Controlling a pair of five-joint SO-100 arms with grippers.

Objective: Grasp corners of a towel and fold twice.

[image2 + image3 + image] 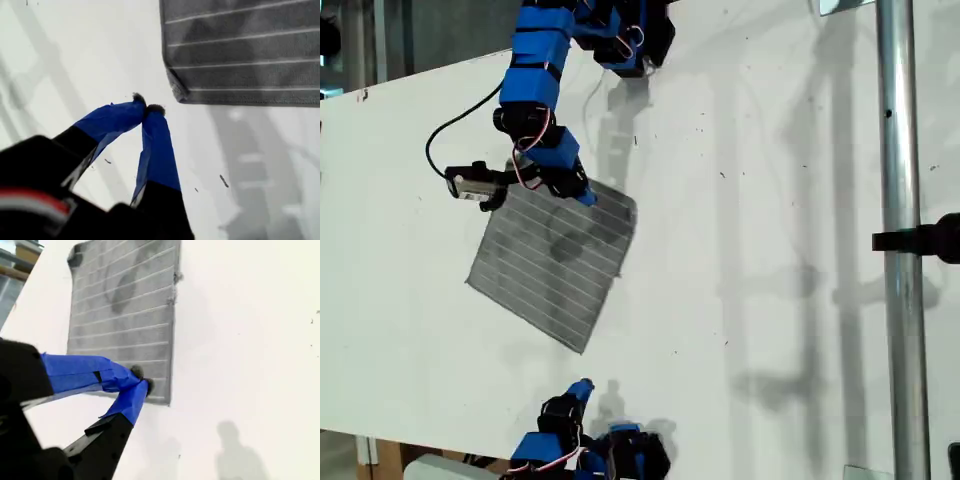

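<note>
The grey striped towel (555,260) lies flat and spread out on the white table. My first gripper (583,384) reaches in from the exterior view's bottom edge. It is shut on nothing (146,106), and its tips hover over bare table just short of one of the corners (175,90) of the towel (240,50). My second gripper (585,195) comes from the exterior view's top. Its taped jaws are shut (141,380) and hover over the towel (125,315) just inside its near edge, close to a corner (169,401). No fabric is lifted.
A vertical metal pole (900,250) with a black clamp (920,240) stands at the exterior view's right. The white table (770,200) stretches between the towel and the pole. Its edge runs along the exterior view's upper left.
</note>
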